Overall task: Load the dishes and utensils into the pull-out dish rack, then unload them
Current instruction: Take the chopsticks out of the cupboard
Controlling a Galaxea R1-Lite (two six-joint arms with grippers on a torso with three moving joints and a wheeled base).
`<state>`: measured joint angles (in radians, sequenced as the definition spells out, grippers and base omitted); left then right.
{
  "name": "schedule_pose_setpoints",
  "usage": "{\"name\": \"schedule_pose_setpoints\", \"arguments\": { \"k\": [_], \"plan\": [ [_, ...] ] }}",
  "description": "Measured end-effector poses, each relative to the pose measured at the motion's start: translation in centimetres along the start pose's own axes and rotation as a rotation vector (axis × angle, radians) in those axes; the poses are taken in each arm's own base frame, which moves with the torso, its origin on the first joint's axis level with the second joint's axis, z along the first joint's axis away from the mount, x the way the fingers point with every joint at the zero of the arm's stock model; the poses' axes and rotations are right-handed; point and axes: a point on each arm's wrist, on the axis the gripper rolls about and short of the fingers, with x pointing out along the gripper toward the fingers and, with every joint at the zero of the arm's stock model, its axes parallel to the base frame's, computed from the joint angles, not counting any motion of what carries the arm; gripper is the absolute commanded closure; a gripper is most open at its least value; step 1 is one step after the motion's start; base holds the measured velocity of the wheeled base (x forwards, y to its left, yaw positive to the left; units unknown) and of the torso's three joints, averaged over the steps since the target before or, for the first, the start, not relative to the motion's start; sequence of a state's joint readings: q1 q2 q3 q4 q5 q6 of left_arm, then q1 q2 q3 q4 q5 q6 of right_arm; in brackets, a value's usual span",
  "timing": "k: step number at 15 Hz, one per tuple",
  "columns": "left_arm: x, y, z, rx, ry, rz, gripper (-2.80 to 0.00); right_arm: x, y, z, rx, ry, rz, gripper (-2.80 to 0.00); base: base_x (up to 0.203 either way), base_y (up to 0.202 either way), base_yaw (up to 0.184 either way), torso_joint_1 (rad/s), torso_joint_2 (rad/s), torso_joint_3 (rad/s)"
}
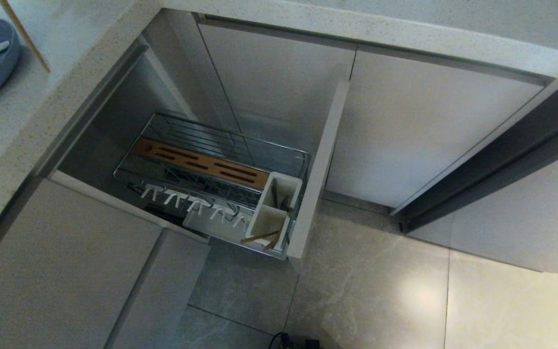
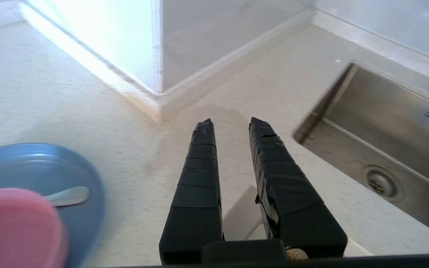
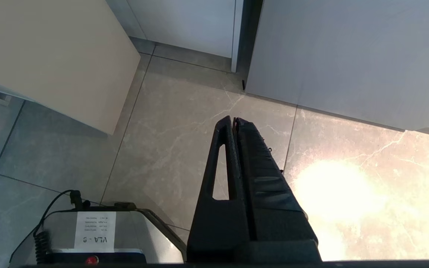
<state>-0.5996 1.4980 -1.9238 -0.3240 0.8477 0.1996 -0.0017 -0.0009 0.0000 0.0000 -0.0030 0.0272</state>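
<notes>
Pink bowl (image 2: 15, 227) rests on the blue plate (image 2: 50, 167); we judge the left gripper (image 2: 231, 124), narrowly parted and holding a thin wooden utensil, could knock it sliding

place: home kitchen | cues: steel sink (image 2: 385, 149), stone countertop (image 2: 88, 108), pull-out dish rack (image 1: 211, 179)

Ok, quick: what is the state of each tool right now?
Left tool: slightly open, holding a thin wooden utensil.
Right tool: closed, holding nothing.
</notes>
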Motion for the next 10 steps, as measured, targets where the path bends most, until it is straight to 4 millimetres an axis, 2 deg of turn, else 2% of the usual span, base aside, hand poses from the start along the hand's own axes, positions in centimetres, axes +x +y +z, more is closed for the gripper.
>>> {"name": "schedule_pose_setpoints", "arguments": {
  "k": [5, 10],
  "plan": [
    [0.3, 1.6, 1.1, 0.020, -0.046, 0.069, 0.00, 0.0, 0.0, 0.0, 0.000, 0.000, 0.000, 0.00, 0.000, 0.000, 0.000, 0.000, 0.00, 0.000],
    [-0.8, 4.9, 4.7, 0.039, -0.156, 0.116, 0.00, 0.0, 0.0, 0.0, 0.000, 0.000, 0.000, 0.00, 0.000, 0.000, 0.000, 0.000, 0.00, 0.000]
  ]
}}
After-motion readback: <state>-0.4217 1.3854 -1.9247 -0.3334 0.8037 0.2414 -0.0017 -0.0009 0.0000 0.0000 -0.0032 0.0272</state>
